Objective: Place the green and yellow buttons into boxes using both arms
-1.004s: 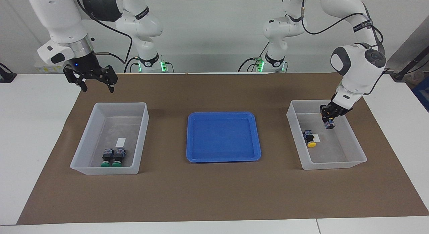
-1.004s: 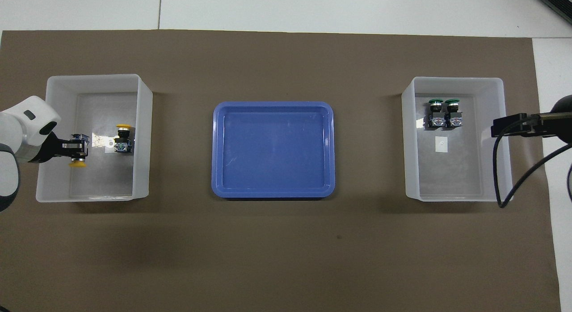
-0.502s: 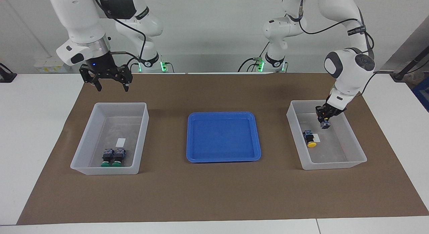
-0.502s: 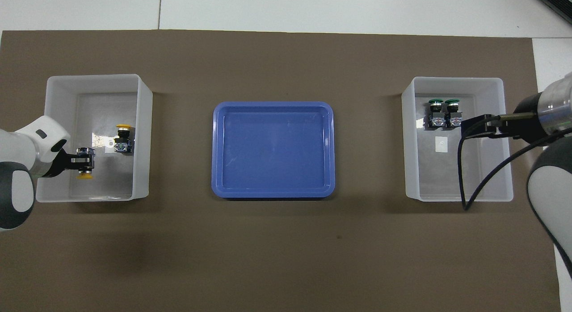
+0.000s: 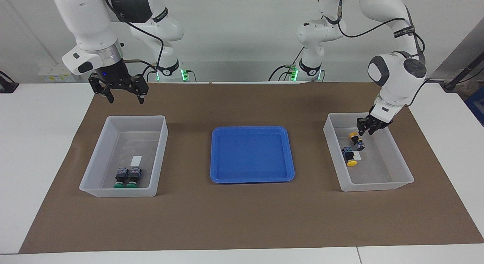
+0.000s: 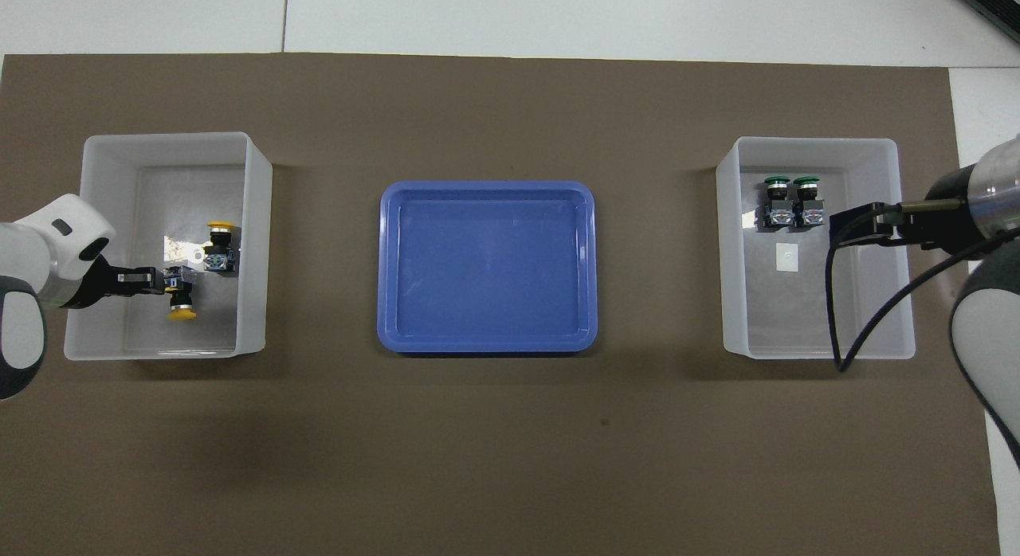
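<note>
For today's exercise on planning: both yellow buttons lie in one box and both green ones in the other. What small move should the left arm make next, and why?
Probably lift the left gripper straight up out of the box. Its second yellow button now lies on the floor beside the first yellow button, apparently released, so nothing remains to place.

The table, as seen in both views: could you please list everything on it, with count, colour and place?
table: one, white, under everything
mat: one, brown, covers most of the table
boxes: two, translucent white, one toward each arm's end of the mat
tray: one, blue, between the boxes
green buttons: two, side by side in the box at the right arm's end
yellow buttons: two, in the box at the left arm's end
left gripper: black, low in the yellow buttons' box
right gripper: black, open, raised over the mat, waiting
</note>
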Available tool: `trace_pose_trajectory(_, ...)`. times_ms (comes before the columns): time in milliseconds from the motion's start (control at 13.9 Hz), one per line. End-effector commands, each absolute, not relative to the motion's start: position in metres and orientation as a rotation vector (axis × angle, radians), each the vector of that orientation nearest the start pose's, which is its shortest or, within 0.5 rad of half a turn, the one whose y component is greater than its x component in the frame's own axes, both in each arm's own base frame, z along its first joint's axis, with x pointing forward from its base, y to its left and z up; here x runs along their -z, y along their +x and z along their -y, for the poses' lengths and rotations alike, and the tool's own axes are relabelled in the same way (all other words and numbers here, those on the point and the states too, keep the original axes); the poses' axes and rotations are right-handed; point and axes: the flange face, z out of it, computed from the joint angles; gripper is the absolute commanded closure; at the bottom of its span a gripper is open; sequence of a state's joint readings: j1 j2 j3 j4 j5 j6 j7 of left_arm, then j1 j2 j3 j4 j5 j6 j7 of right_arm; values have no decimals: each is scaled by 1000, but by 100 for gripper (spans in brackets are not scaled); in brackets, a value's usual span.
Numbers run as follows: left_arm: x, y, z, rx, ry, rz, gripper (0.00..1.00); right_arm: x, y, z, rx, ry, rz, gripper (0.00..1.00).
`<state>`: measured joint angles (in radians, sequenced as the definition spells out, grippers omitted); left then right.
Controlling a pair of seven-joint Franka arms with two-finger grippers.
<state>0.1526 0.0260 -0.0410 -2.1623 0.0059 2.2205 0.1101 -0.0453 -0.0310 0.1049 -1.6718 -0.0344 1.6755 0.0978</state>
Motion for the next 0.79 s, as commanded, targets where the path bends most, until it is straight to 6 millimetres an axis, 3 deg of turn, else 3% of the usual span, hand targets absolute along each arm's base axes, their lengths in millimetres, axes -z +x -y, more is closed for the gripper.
trace_pose_trajectory(0, -406, 544, -58, 21, -3149, -11, 52, -601, 549, -32, 26, -3157, -81, 0)
trace_pose_trajectory(358, -485, 568, -37, -28, -3151, -64, 54, -596, 541, -31, -27, -3161, -86, 0)
trace_pose_trajectory(717, -546, 567, -14, -23, -3150, -128, 55, -596, 541, -31, -25, -3159, -91, 0)
